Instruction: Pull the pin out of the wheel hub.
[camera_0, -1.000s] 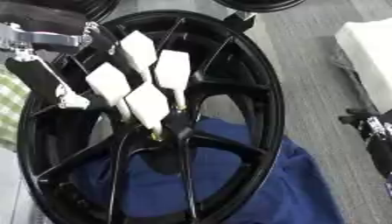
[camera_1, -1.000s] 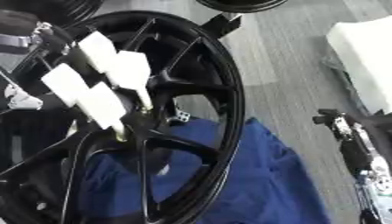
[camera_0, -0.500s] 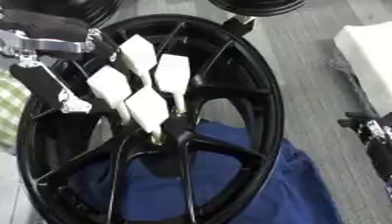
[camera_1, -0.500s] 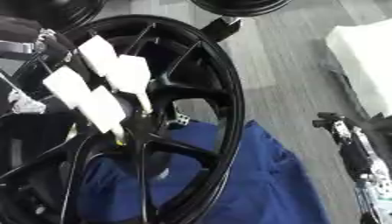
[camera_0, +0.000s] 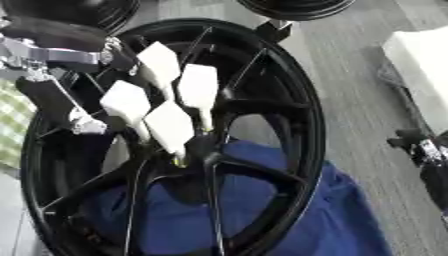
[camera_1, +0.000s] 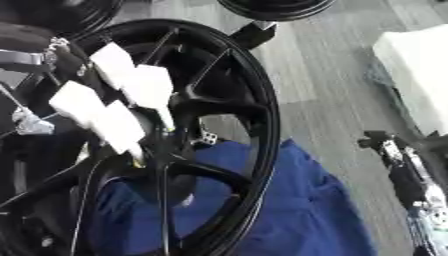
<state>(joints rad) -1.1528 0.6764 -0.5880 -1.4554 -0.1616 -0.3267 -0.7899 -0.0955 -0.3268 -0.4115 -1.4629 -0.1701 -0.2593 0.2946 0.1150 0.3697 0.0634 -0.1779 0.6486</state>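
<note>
A large black wheel hub lay tilted across the frame, its thin spokes meeting at a dark centre. Beneath its lower half a blue cloth was spread over the grey floor.

The left hand entered from the upper left on a black and silver arm. Its fingers were to the left of four white-headed pins that pointed down toward the centre of the hub, bunched together. At the pins' lower ends small yellowish parts showed just above the centre; whether the fingers touched any of the pins could not be told.

The right hand showed at the right edge as a dark shape with silver parts, low and well apart from the hub; the state of its fingers could not be made out.

A white block lay at the upper right, and parts of other black wheels lay along the top edge.
</note>
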